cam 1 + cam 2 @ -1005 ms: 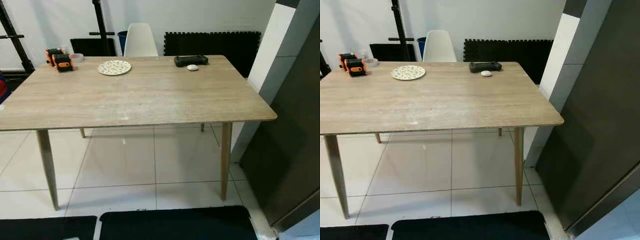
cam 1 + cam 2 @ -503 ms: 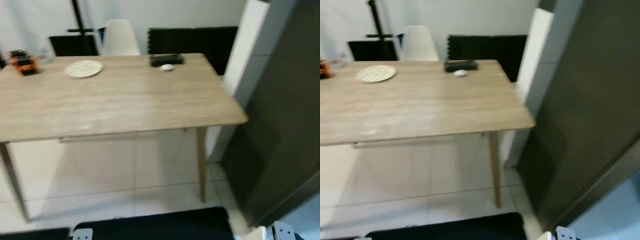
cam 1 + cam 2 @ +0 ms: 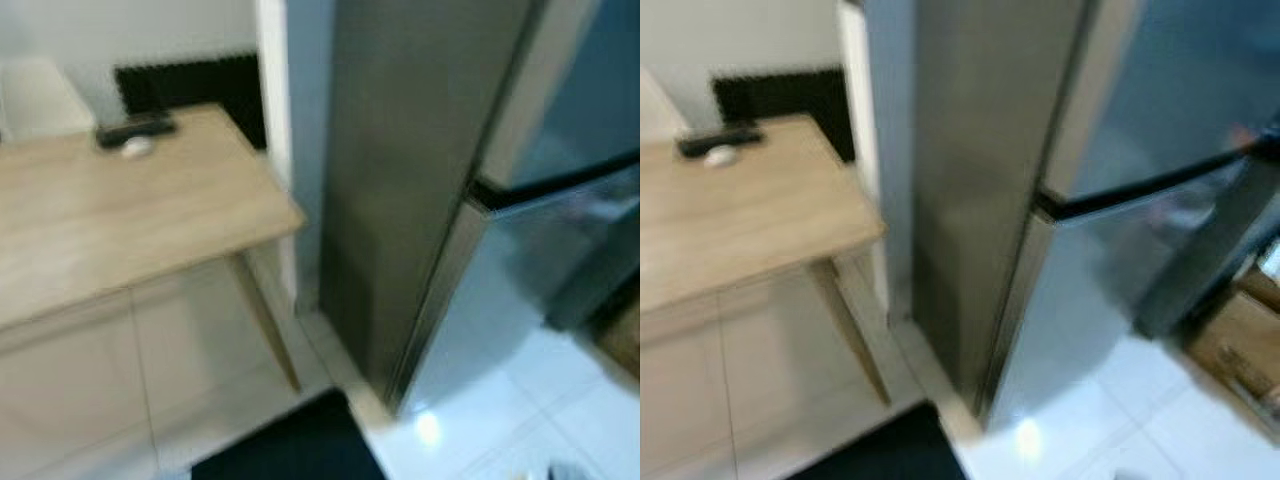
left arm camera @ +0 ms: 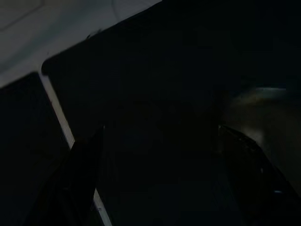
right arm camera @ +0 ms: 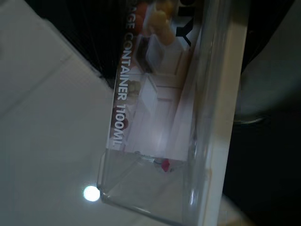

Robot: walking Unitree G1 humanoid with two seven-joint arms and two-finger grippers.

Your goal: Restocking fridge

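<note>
Swinging rightward, the camera is now bringing the steel fridge (image 3: 420, 190) to frame centre (table (image 3: 120, 215) sliding left) — a clear storage container (image 5: 164, 117) is hanging at the right wrist for restocking — both grippers' finger states I cannot tell.

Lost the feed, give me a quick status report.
Clear container at right gripper, grip unclear. Left arm moving. Fridge ahead, doors closed. Table to its left.

Clear plastic box (image 5: 164, 117), middle of right wrist frame: white letters along side read "CONTAINER 1100ML". Word before it cut off, ends in "GE".
</note>
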